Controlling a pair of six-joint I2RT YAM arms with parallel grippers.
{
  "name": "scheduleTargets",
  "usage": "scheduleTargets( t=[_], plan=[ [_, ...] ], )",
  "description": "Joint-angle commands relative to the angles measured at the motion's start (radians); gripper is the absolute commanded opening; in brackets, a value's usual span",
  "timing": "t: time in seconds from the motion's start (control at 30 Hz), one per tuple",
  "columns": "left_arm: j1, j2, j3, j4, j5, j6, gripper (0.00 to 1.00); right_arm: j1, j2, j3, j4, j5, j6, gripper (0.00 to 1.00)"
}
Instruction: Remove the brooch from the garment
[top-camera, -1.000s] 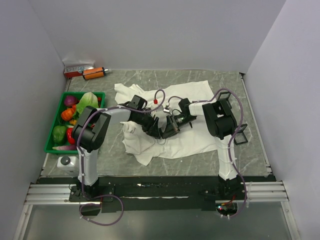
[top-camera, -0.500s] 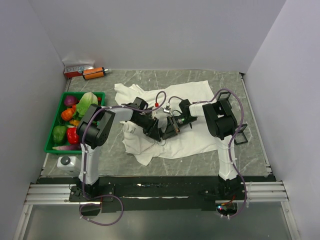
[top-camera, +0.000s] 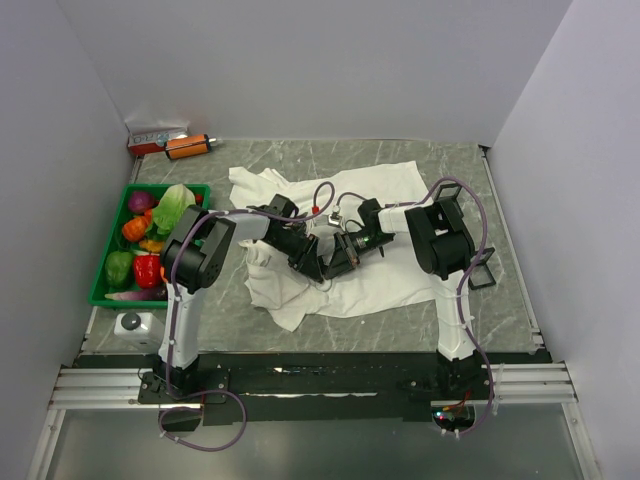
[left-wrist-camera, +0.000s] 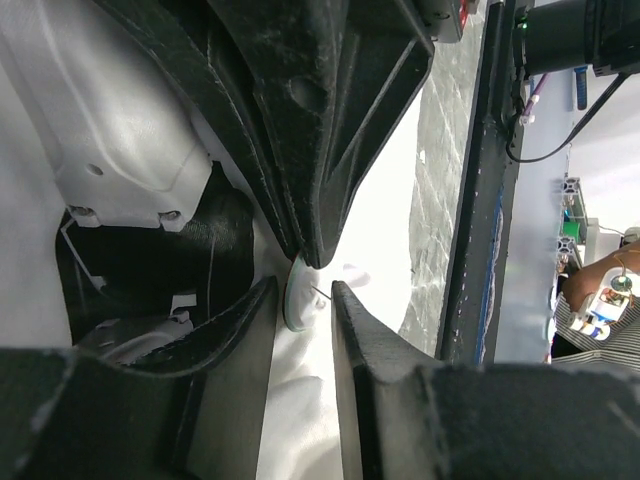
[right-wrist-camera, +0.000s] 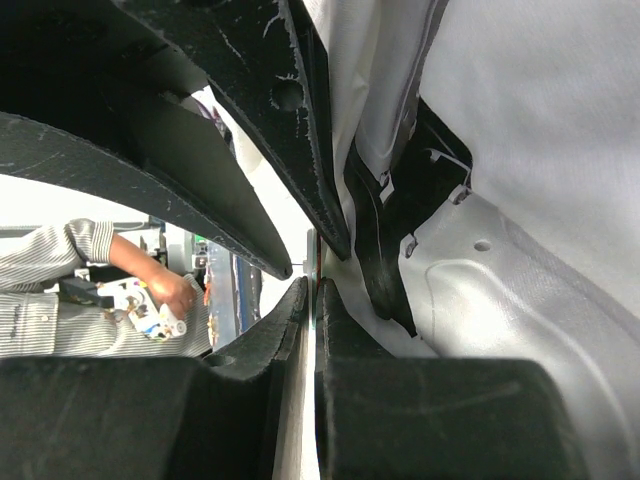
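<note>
We see the left arm (top-camera: 200, 255) swung closer to the rumpled white garment (top-camera: 392, 282) on the veined grey counter (top-camera: 505, 205) than a second ago. The left hand (left-wrist-camera: 304, 290) has narrowed but still gapes around a thin round disc, seemingly the brooch (left-wrist-camera: 296, 297). The right hand (right-wrist-camera: 311, 286) pinches that disc between its matte black fingers, against the cloth.
</note>
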Motion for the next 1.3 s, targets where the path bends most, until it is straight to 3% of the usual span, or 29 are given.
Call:
scheduleTargets(
  t=[0.0, 0.83, 1.27],
  plan=[
    [-0.002, 0.012, 0.031, -0.011, 0.029, 0.043, 0.34, 0.004, -0.045, -0.004, 0.015, -0.015, -0.009, 0.0],
    [-0.057, 0.012, 0.002, 0.087, -0.105, 0.024, 0.25, 0.007, -0.03, 0.008, -0.003, -0.024, -0.012, 0.0],
    [-0.098, -0.032, -0.073, 0.171, -0.356, 0.056, 0.21, 0.008, -0.022, 0.019, -0.026, -0.031, -0.028, 0.0]
  ],
)
